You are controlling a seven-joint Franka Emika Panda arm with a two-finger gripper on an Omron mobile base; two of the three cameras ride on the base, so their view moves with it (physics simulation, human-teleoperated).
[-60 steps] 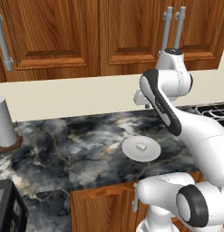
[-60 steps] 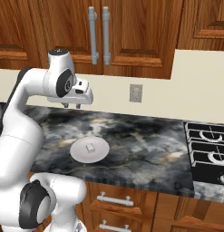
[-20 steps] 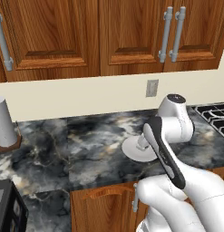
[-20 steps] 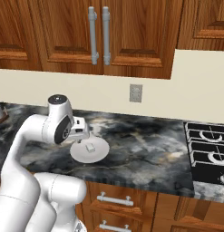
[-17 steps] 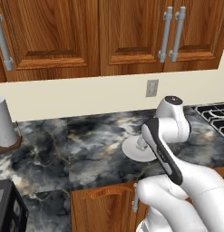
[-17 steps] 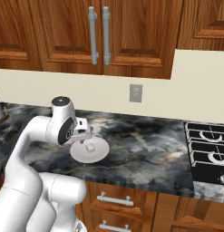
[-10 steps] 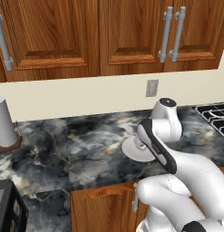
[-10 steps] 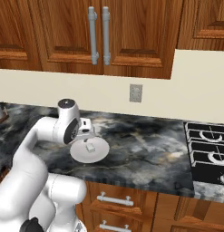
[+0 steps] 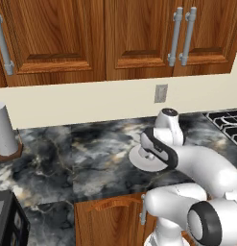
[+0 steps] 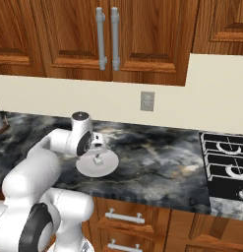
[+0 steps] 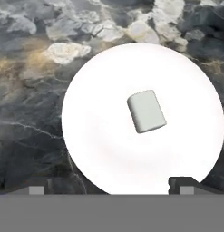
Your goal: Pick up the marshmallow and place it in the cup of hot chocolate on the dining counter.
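Note:
The marshmallow (image 11: 146, 111), a small white block, lies near the middle of a flat round white plate (image 11: 95, 136) on a black-and-grey marbled counter along the wall. My gripper (image 11: 109, 186) hangs straight above the plate, open, with its two fingertips (image 11: 181, 183) wide apart and nothing between them. From the right base view the gripper (image 10: 97, 150) sits just above the marshmallow (image 10: 98, 159) on the plate (image 10: 107, 167). In the left base view my arm covers only the upper right part of the plate (image 9: 136, 161). The cup of hot chocolate and the dining counter are out of view.
A white paper-towel roll (image 9: 5, 127) stands at the counter's far left, and a black appliance (image 9: 7, 221) sits at the near left. A stove (image 10: 226, 167) lies to the right. Wooden cabinets hang above, and a wall outlet (image 10: 146, 101) is behind the plate.
The hand has come down and moved in over the plate, ending close above the marshmallow. Its jaws have stayed open. The marshmallow and plate have not moved.

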